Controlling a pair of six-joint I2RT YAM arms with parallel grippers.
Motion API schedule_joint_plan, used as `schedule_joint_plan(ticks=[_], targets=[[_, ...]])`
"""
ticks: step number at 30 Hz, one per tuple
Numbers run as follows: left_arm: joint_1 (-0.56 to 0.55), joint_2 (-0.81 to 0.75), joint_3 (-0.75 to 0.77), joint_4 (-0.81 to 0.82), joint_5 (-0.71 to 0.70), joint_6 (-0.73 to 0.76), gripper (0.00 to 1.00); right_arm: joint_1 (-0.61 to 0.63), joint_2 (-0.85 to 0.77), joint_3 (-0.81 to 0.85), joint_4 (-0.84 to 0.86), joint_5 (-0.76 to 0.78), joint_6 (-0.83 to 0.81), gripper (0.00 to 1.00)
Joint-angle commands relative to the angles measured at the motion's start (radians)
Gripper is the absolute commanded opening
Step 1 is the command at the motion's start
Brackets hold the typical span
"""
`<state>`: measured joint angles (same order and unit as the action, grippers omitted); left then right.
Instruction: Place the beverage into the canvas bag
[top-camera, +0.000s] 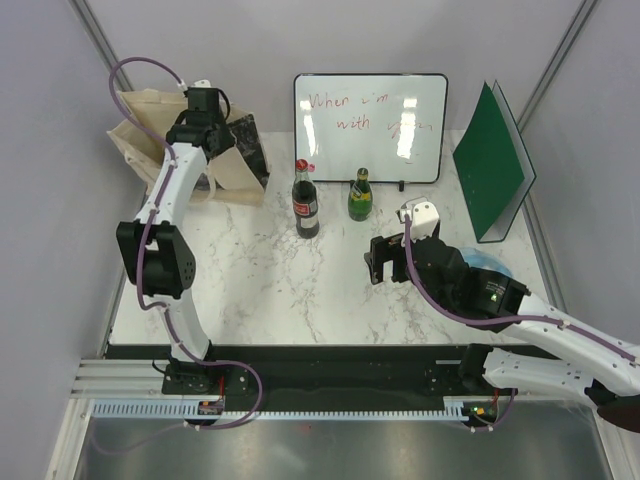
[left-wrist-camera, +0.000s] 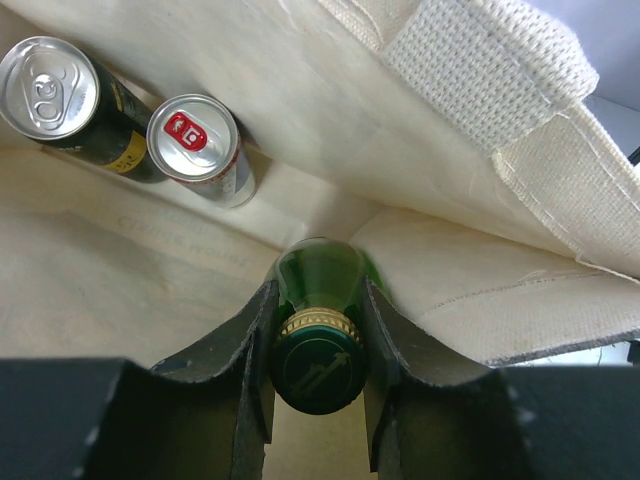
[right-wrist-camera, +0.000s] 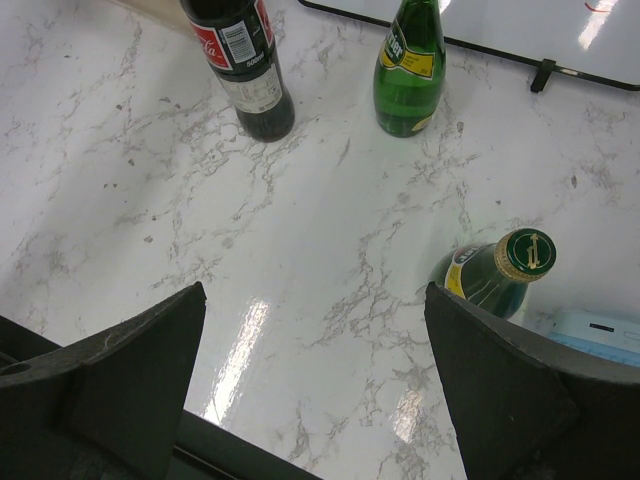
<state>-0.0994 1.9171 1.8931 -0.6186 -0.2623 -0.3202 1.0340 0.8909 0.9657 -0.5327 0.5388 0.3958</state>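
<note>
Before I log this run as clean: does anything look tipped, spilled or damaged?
Nothing stands out. The cola bottle and green bottle stand upright on the dry marble table. The left hand grips a second green bottle inside the canvas bag, near two intact cans.

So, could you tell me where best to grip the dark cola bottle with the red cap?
Probably by the narrow neck just under the red cap, coming down from above: the dark cola bottle stands upright, apart from the green glass bottle to its right.
</note>
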Motion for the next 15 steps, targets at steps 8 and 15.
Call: schedule_joint_plan(ticks=[8,15], targets=[[0.004,0.057,0.253,0.065,-0.117,0.007,0.02,-0.003,-0.012,-0.002,0.023,0.021,-0.003,0.98],[0.026,0.128,0.342,0.042,-0.166,-0.031,0.02,-0.003,-0.007,-0.005,0.023,0.033,-0.008,0.98]])
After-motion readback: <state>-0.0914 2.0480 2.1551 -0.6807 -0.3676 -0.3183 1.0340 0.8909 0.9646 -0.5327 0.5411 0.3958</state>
